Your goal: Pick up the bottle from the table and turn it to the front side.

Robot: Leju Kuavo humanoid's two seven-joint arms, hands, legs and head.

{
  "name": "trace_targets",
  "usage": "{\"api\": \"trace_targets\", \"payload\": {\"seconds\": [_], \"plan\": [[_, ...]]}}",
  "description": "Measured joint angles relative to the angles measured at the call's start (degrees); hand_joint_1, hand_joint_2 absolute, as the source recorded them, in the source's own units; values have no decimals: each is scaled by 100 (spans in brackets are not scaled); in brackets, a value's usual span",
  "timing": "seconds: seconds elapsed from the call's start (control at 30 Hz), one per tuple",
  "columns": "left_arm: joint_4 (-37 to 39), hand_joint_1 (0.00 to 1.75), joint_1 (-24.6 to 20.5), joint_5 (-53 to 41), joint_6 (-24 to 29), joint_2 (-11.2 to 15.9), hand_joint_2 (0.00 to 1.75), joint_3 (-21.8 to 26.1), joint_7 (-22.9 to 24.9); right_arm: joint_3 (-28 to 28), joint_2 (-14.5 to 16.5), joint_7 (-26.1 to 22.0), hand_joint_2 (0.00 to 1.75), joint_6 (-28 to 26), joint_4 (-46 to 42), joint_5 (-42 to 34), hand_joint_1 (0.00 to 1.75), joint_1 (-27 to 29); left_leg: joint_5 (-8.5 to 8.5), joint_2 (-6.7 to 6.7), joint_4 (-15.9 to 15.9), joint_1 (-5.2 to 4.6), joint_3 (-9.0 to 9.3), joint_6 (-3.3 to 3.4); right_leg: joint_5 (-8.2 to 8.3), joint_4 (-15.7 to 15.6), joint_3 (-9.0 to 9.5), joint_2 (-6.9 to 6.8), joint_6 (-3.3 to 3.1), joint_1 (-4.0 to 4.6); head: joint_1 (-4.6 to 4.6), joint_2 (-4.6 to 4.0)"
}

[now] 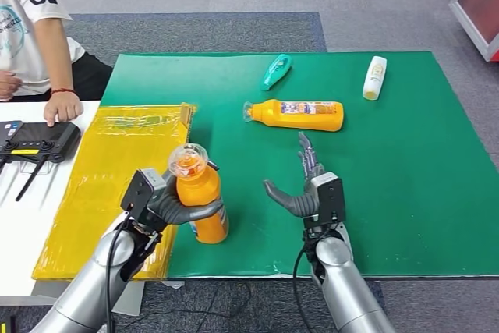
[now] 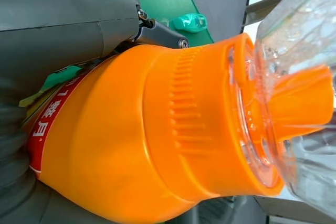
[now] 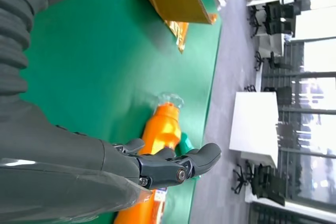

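Observation:
My left hand (image 1: 176,207) grips an orange bottle (image 1: 199,196) with a clear cap, upright near the front edge of the green mat (image 1: 412,177). In the left wrist view the same orange bottle (image 2: 150,135) lies close against my thumb (image 2: 67,19), a red label at its lower body. My right hand (image 1: 303,189) hovers open over the mat to the right, holding nothing. A second orange bottle (image 1: 297,115) lies on its side beyond it, also seen past my right hand (image 3: 158,166) as the lying bottle (image 3: 162,129).
A teal bottle (image 1: 275,71) and a white bottle (image 1: 375,77) lie at the mat's far side. A yellow sheet (image 1: 106,169) covers the table left of the mat. A person (image 1: 35,29) sits at the far left, a hand by a black controller (image 1: 38,142).

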Motion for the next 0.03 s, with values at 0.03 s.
{"api": "trace_targets", "payload": {"seconds": [0.03], "plan": [[-6, 175, 2, -24, 11, 4, 175, -1, -1, -14, -2, 0, 175, 0, -20, -1, 0, 8, 0, 0, 0, 0, 0, 0, 0, 0, 0, 0, 0, 0, 0, 0]]}}
